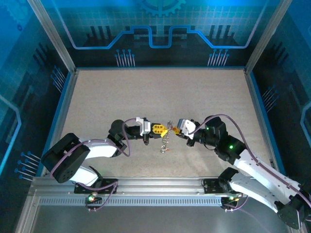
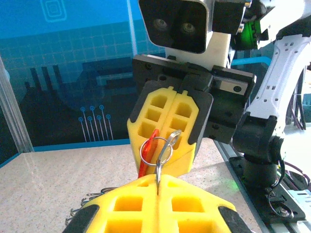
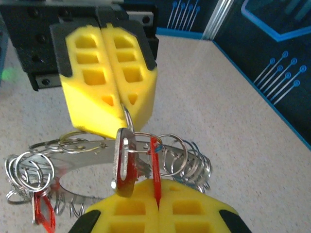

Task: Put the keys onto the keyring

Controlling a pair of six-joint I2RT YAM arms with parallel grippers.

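Gripping the key [image 3: 155, 167], seemingly upright, is the right claw [image 3: 159, 188]; left claw [image 3: 121, 106] pinches the keyring [image 3: 92, 161].

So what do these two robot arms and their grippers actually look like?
The left arm and right arm have white shells over black joints, with thin purple cables looping along them and a green light on the right one. The left gripper and right gripper each end in two chunky yellow fingers, moulded with square hollows, on a black mount.

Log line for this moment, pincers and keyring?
left pincer: shut on small ring | right pincer: shut on red key | keyring: below pincers
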